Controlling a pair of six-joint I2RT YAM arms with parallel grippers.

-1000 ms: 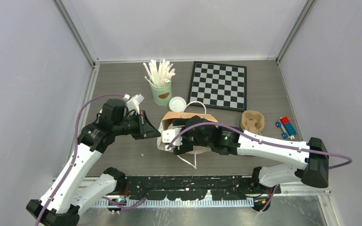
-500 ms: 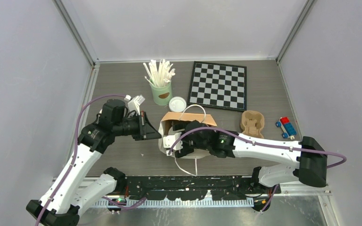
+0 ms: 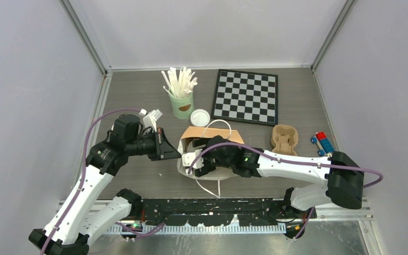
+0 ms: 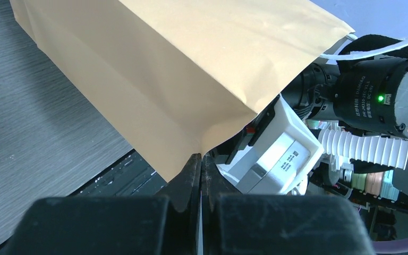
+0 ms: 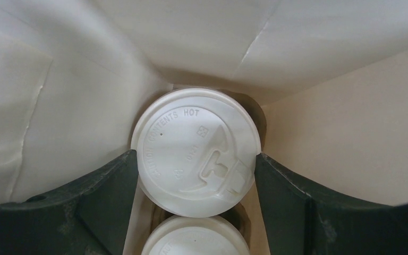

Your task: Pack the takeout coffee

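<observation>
- Both upper cup point(image 5: 194, 151) and lower cup point(image 5: 194, 240) sit in the paper bag point(image 5: 350, 133) (mid-frame, right wrist view); your right claw point(image 5: 196, 159) grips the upper one.
- Your left claw point(image 4: 200, 164) pinches its rim; tugging hard may tear it.

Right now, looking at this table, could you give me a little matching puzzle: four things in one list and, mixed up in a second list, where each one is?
Things:
1. left gripper
2. lidded cup
3. green can of white sticks
4. pulp cup tray

Places:
A. at the back, left of the checkerboard
B. down inside the paper bag
C. right of the bag, beside the toy car
D. pinched shut on the bag's edge

Pairs: 1-D, 2-B, 3-A, 4-C
</observation>
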